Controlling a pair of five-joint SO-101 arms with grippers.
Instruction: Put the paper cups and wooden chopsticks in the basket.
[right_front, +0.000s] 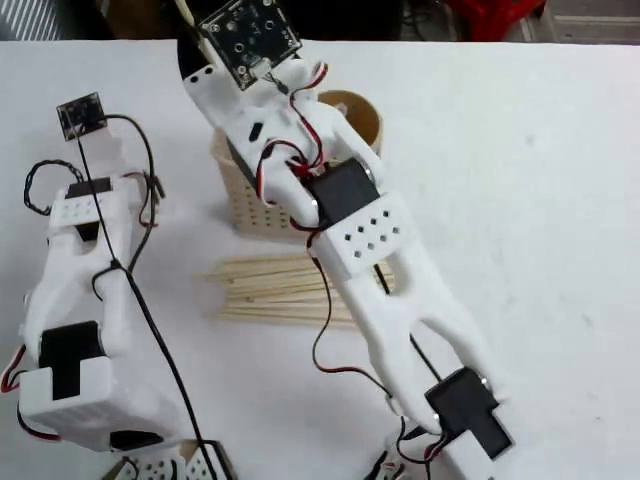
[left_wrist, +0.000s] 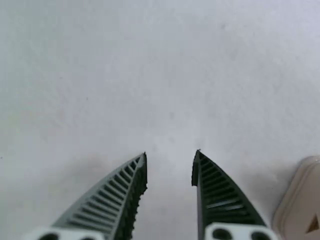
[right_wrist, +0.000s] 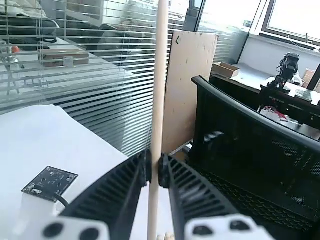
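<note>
A bundle of wooden chopsticks (right_front: 280, 290) lies on the white table in front of the cream perforated basket (right_front: 245, 205). A brown paper cup (right_front: 355, 112) shows at the basket's right end, partly behind the right arm (right_front: 360, 230); I cannot tell if it stands inside. The right arm stretches over the basket. Its gripper (right_wrist: 155, 162) is shut on one chopstick (right_wrist: 160, 75), held upright, and the stick's tip (right_front: 188, 18) pokes out past the table's far edge. My left gripper (left_wrist: 170, 155) hangs open just above bare table, left of the basket, with nothing between its fingers.
The left arm (right_front: 80, 270) rests folded at the table's left side with loose black cables around it. A beige corner (left_wrist: 300, 200) shows beside the left gripper. The table's right half is bare white surface.
</note>
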